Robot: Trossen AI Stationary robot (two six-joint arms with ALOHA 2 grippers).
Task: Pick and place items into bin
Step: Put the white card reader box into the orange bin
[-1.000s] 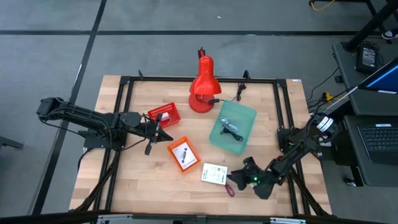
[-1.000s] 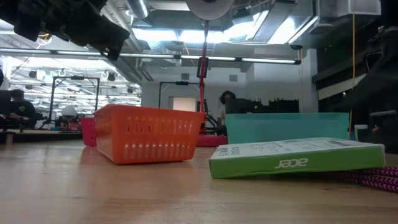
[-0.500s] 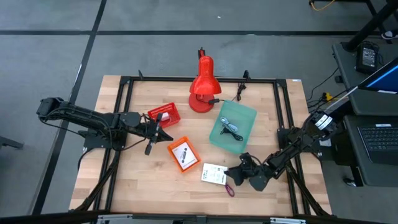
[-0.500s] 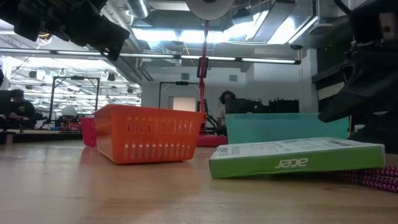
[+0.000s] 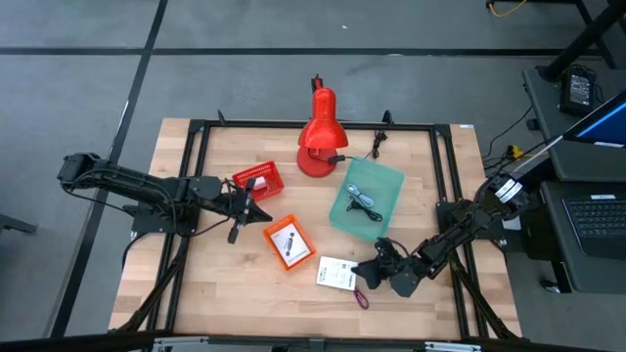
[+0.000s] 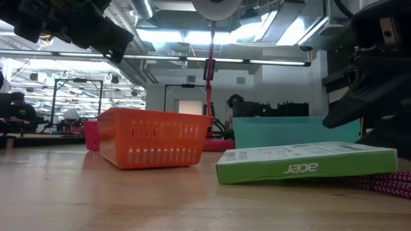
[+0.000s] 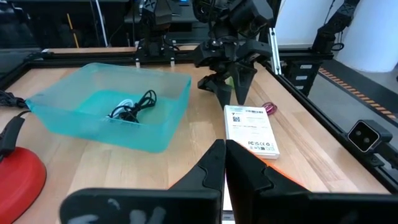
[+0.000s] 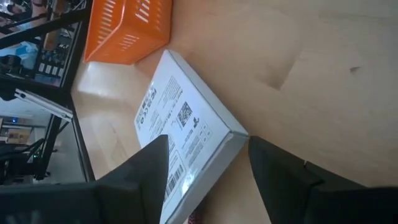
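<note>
**Right gripper spread over the white box**

The right gripper [image 5: 370, 273] is hanging low beside the flat white printed box with the green edge [image 5: 337, 274], its two dark fingers [image 8: 144, 169] standing wide apart with one end of the box between them, gripping nothing. A purple braided strap [image 5: 360, 296] is lying just beside the box, on its near side. The translucent teal plastic bin [image 5: 366, 200] is sitting behind the box, holding a black coiled cable [image 5: 365, 203]. An orange slotted basket [image 5: 288, 242] is resting near the box. The left gripper [image 5: 256, 206] is waiting well apart from the box, its fingers pressed together on nothing.
</note>
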